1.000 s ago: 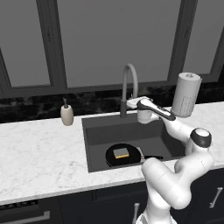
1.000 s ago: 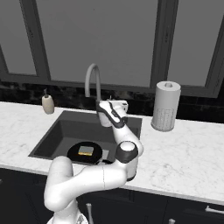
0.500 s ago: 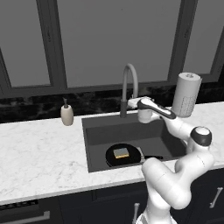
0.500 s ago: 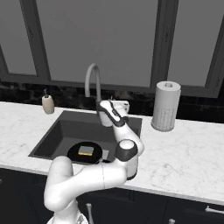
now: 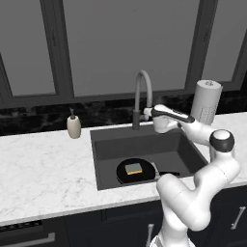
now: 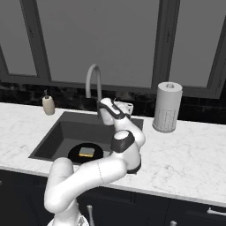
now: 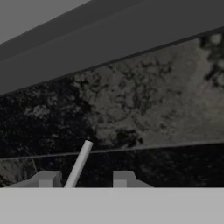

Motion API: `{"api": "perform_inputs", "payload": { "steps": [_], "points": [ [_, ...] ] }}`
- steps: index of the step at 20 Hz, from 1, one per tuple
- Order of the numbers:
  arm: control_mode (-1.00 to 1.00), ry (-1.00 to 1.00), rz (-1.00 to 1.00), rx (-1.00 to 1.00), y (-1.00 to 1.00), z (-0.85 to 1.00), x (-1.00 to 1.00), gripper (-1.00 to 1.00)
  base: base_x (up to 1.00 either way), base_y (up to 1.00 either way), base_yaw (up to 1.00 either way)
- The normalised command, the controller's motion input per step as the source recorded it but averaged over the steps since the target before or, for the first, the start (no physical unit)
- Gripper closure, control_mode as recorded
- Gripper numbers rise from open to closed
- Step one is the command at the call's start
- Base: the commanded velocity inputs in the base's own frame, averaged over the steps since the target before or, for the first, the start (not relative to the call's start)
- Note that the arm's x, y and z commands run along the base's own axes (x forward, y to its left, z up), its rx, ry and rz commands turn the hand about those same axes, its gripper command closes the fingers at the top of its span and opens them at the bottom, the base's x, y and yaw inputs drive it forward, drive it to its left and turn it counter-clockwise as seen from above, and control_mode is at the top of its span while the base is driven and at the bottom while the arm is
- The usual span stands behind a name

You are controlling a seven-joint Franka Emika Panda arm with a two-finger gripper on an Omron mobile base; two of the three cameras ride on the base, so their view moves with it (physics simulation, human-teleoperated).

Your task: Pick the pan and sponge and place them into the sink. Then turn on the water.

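Pan (image 5: 136, 171) already down in sink (image 5: 103, 144), near-left of basin, sponge (image 5: 134, 168) lying on it. Left to do: water. Gripper (image 5: 147, 113) up at faucet (image 5: 143, 99) base by far rim; jaws slightly spread around thin grey lever (image 7: 79, 166), contact unclear. Lever looks rigid, smooth, likely slippery, light to swing; best pushed near its free tip.

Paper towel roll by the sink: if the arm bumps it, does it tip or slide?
The paper towel roll stands upright, tall and narrow on the marble counter, so a high bump would probably tip it. Being paper, it is likely light and would resist little. Once down, its round shape could let it roll, maybe toward the sink.
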Motion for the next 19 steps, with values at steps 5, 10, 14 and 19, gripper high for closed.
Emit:
{"api": "perform_inputs", "payload": {
  "steps": [5, 10, 14, 19],
  "points": [
    [-1.00, 0.02, 0.00, 0.02, -0.93, -0.02, -0.18, 1.00, 0.00, 0.00, 0.00],
    [-1.00, 0.00, 0.01, 0.09, -0.89, 0.00, -0.39, 1.00, 0.00, 0.00, 0.00],
    [-1.00, 0.00, 0.01, 0.20, -0.35, 0.46, -0.92, 1.00, 0.00, 0.00, 0.00],
    [-1.00, -0.02, 0.00, 0.18, 0.06, 0.48, -1.00, 1.00, 0.00, 0.00, 0.00]
  ]
}}
